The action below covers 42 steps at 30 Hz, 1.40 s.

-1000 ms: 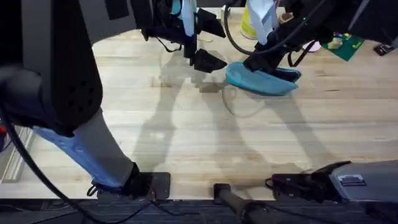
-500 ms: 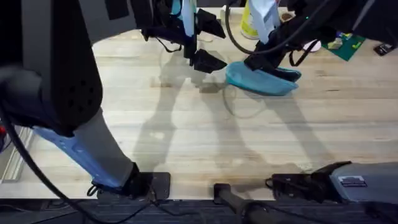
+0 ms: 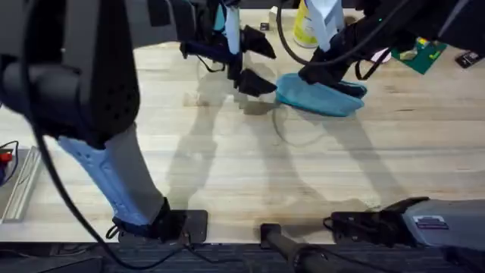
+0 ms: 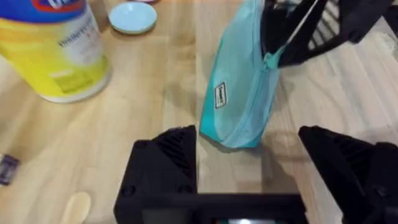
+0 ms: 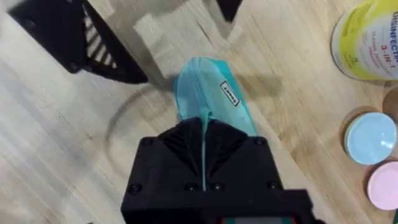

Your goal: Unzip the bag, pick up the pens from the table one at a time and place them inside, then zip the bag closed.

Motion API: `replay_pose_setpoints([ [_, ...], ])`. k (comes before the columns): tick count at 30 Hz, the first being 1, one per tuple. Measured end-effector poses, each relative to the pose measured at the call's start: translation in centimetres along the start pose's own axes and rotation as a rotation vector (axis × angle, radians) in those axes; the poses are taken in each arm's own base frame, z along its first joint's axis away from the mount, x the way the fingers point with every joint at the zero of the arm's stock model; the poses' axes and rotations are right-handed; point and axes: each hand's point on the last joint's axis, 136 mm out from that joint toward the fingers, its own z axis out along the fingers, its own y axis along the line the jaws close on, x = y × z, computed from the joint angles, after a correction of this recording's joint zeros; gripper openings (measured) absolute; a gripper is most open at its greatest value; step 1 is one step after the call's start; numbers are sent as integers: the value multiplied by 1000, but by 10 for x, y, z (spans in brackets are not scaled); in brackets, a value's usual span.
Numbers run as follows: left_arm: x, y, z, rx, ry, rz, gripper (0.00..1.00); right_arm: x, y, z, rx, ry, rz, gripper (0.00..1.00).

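Bag: the turquoise bag [image 3: 318,97] was held up above the far part of the table [image 3: 303,174], between the two grippers, its long axis running roughly from one gripper to the other
Right gripper: the right gripper [image 5: 204,140] held one end of the bag, its jaws pressed together on a thin teal strip, by the look of it the zipper pull or its cord, which showed in the slot between them
Left gripper: the left gripper [image 4: 249,155] hovered just off the bag's other end, jaws spread wide and holding nothing; in its wrist view the rounded end of the bag pointed straight into the gap between them
Key relation: the bag's length lay in line with the left jaws, so that arm needed only to advance a little and close on the near end; the right arm was already on the bag
Step in hand: probably bracing the bag for the zipper to be drawn along its length
Pens: I could not make them out
Nearby: a yellow canister [image 4: 50,50] and a light-blue dish [image 4: 132,17] stood beyond the bag
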Motion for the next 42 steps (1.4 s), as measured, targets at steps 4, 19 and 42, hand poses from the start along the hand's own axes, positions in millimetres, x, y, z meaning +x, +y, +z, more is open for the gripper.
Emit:
replay_pose_setpoints([
  [4, 6, -2, 14, 26, 3, 5, 993, 0, 0, 0, 0, 0, 0, 32],
  [19, -8, -10, 38, 62, -13, 94, 992, 0, 0, 0, 0, 0, 0, 32],
  [42, -7, -14, 51, 66, 24, 128, 45, 0, 0, 0, -1, 1, 0, 32],
])
